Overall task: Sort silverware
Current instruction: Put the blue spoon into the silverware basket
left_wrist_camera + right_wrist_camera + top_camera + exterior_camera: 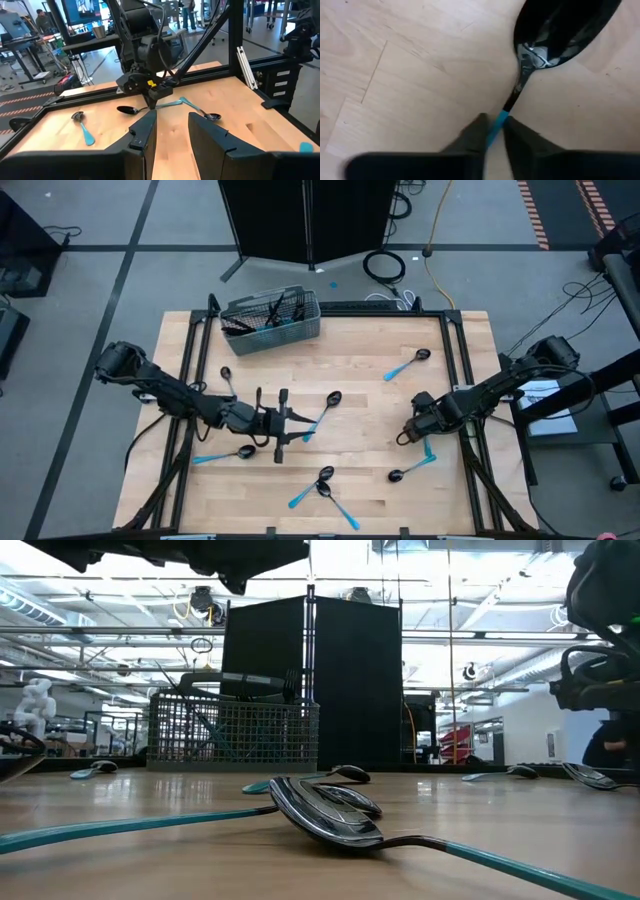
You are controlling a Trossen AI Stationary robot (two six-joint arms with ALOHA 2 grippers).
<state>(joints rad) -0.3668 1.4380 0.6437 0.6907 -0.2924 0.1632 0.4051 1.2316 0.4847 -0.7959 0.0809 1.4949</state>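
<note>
Spoon (560,30) bowl cut off

Desk (360,370): pale wood, black frame.
Far left: wire basket (272,323).
Scattered on top: blue-handled spoons (407,365), some crossed near the front edge.

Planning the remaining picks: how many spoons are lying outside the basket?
8 spoons: two at left, one centre, one upper right, two crossed in front, two by the right gripper, which pinches one. Basket contents unclear.
</note>
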